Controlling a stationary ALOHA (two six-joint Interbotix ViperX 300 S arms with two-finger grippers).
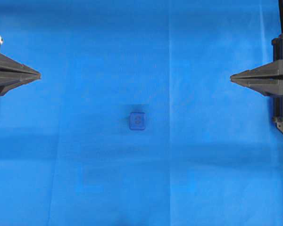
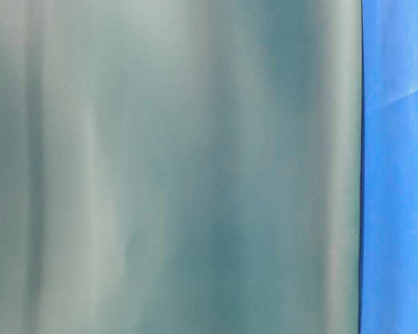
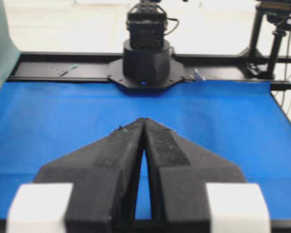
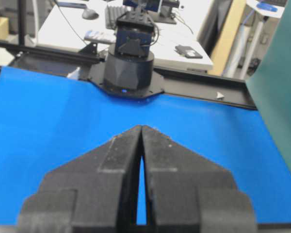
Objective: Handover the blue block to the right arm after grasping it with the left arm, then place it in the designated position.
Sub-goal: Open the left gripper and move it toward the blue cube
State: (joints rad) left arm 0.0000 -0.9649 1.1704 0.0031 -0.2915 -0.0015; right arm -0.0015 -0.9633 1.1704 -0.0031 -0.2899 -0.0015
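Near the middle of the bright blue cloth (image 1: 85, 179) spread over the counter, the small dark-blue cube, the blue block (image 1: 137, 121), is seen lying flat with a faint round emboss on its upper face. It is judged to be light, rigid and smooth-sided, so a pinch across two opposite side faces would probably be the safest hold. Well apart from it on either side, the left arm's black gripper on white mounts (image 1: 37, 75) and the right arm's all-black gripper (image 1: 233, 77) are parked, each with its pointed jaws pressed together and nothing held. No marked placement spot can be made out.
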